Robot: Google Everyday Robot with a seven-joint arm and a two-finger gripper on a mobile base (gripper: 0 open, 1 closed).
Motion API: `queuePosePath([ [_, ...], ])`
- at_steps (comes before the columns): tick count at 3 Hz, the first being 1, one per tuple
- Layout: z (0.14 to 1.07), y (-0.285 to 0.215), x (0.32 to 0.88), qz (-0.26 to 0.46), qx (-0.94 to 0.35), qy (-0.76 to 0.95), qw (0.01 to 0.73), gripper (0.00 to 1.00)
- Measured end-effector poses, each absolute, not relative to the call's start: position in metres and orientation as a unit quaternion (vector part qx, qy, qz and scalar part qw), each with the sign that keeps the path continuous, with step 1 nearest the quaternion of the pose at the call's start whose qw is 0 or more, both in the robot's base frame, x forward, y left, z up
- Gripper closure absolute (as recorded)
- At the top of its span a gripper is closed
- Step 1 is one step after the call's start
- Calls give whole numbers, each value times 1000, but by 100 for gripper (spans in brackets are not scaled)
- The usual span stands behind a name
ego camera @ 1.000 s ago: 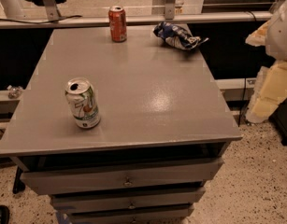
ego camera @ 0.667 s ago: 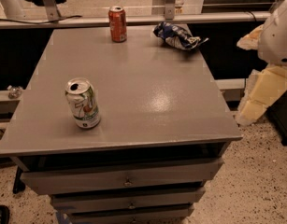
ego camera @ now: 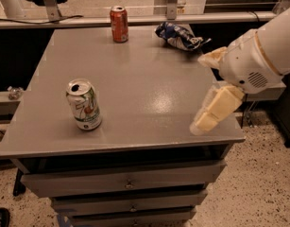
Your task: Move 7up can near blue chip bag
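Note:
The 7up can [ego camera: 83, 104] stands upright at the front left of the grey table [ego camera: 149, 79]; it is silver-white with green and a shiny open top. The blue chip bag [ego camera: 178, 35] lies crumpled at the back right of the table. My gripper [ego camera: 200, 92] hangs over the table's right edge, open and empty, with one cream finger [ego camera: 214, 109] reaching down and left and the other [ego camera: 211, 58] higher up. It is far right of the 7up can and in front of the bag.
An orange-red soda can [ego camera: 118, 23] stands at the back of the table, left of the bag. The table has drawers [ego camera: 125, 183] below its front. A rail and dark gap run behind it. Speckled floor lies to the right.
My arm and gripper have moved left, from beside the table's right edge to over it. The cans and bag have not moved.

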State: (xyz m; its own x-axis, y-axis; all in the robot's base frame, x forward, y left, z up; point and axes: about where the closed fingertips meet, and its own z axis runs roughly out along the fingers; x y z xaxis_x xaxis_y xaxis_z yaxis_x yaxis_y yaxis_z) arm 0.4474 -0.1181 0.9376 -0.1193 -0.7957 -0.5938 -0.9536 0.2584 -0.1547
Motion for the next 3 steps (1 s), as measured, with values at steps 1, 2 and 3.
queuePosePath([
  [1, 926, -71, 457, 198, -585, 708, 343, 0],
  [2, 933, -25, 460, 259, -568, 683, 378, 0],
  [3, 933, -25, 460, 259, -568, 683, 378, 0],
])
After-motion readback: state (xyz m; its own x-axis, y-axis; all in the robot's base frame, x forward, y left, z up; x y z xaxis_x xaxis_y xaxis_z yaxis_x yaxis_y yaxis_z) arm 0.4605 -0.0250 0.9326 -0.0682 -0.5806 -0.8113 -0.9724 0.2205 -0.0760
